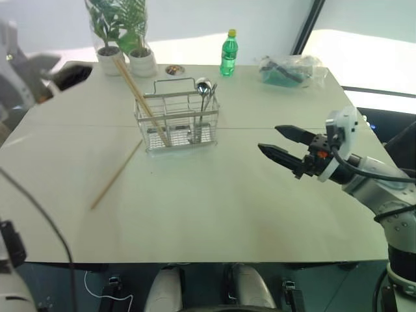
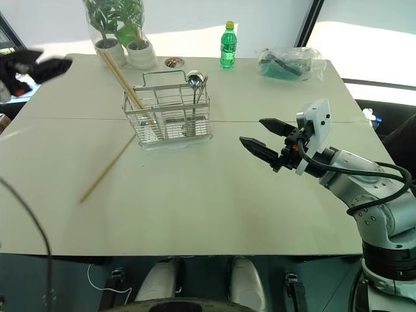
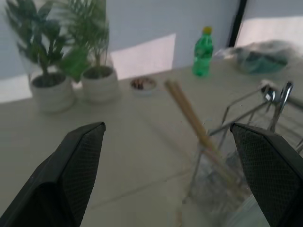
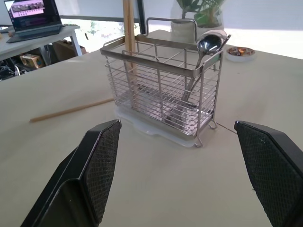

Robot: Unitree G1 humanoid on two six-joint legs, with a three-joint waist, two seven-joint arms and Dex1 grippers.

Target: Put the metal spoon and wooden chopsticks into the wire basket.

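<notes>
1. Pale and matt, the table (image 1: 214,214) spreads under bright windows in the left eye view. We see our right claw (image 1: 281,143) hovering above it with both fingers spread and nothing between them. Off to the claw's left, well apart, stands the wire basket (image 1: 177,123). The metal spoon (image 1: 203,88) stands upright at the basket end nearer the claw, and the wooden chopsticks (image 1: 140,97) lean out of the farther end.
2. One loose chopstick (image 1: 117,174) lies flat on the table beyond the basket, farther still from the claw. Nothing stands between the claw and the basket.
3. Past the basket we see a green bottle (image 1: 228,53) with a yellow cap; we cannot read its label. Beside it lie a clear plastic bag (image 1: 291,69), a small dish (image 1: 173,69) and two potted plants (image 1: 123,39).
4. From the right eye view we see our left claw (image 2: 32,68), blurred, at the far left edge of the table.
5. Our left wrist view shows that claw's fingers (image 3: 71,175) wide apart and empty, with the basket and leaning chopsticks just ahead.
6. Our right wrist view faces the basket squarely between its parted fingers (image 4: 97,175); a laptop (image 4: 33,16) with an unreadable screen sits on a desk behind.
</notes>
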